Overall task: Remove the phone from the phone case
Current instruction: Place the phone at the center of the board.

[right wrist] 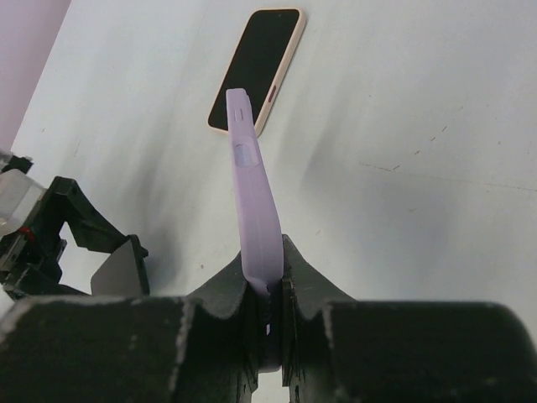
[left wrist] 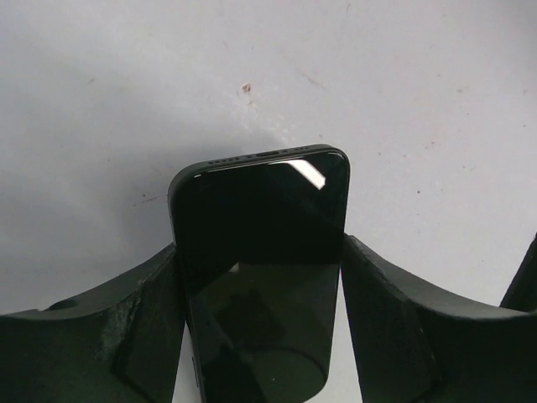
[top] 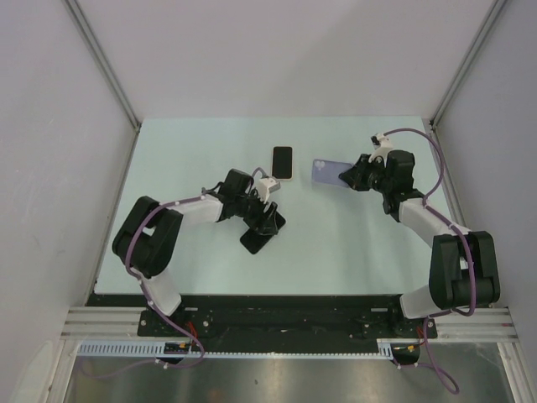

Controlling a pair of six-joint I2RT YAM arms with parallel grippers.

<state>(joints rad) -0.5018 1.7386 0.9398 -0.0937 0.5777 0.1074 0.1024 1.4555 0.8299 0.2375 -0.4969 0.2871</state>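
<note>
Shows the separation all but done: black phone (left wrist: 260, 210) out of its case and clamped by its sides in the left gripper (left wrist: 262, 294) near mid-table, empty lilac case (right wrist: 250, 185) edge-pinched in the closed right gripper (right wrist: 270, 285) far right, probably only setting-down left

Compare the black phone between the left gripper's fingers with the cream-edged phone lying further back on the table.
The black phone has a dark frame; the cream-edged phone has a pale one. The black phone sits between the left gripper's fingers; the cream-edged phone lies alone, untouched. Both show a dark, glossy face.
</note>
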